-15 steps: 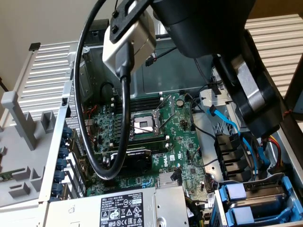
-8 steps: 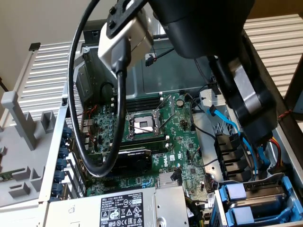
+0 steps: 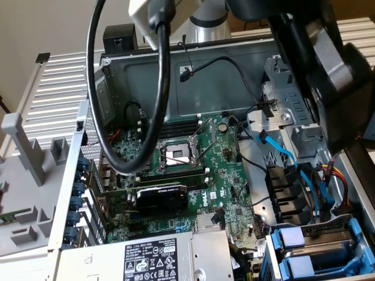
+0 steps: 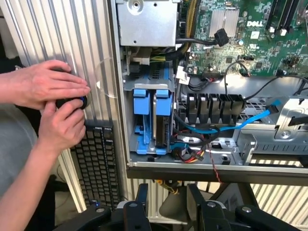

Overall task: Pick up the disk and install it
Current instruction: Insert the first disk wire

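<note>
So from the exterior view we get the open black-and-silver computer case point(image 3: 193, 76) lying on a ribbed aluminium table point(image 3: 41, 88), with a plain beige wall behind. Inside there's one green motherboard point(image 3: 176, 158), one black graphics card point(image 3: 161, 196) and one silver power-supply box with a black-and-white label point(image 3: 152, 257). A thick black cable point(image 3: 166, 99) hangs in a loop over it all. Some grey plastic fixtures point(image 3: 29, 152) sit at the exterior view's left. The disk point(image 3: 296, 239), grey metal in a bright blue plastic carrier, sits in the drive cage at the exterior view's lower right, and we count two blue carriers there. The wrist view gives us stuff the other one doesn't. The gripper point(image 4: 168, 192) pokes in with its two black fingers point(image 4: 143, 195) spread apart and nothing pinched between them, well apart from the disk point(image 4: 161, 113), which stands on edge in the cage just beside the second blue carrier point(image 4: 142, 101). We also see a person's two hands point(image 4: 48, 86) outside the case, pressed together on a small black-and-blue thing point(image 4: 72, 102) against the ribbed table, with one black keyboard point(image 4: 98, 163) just beside them.
</note>
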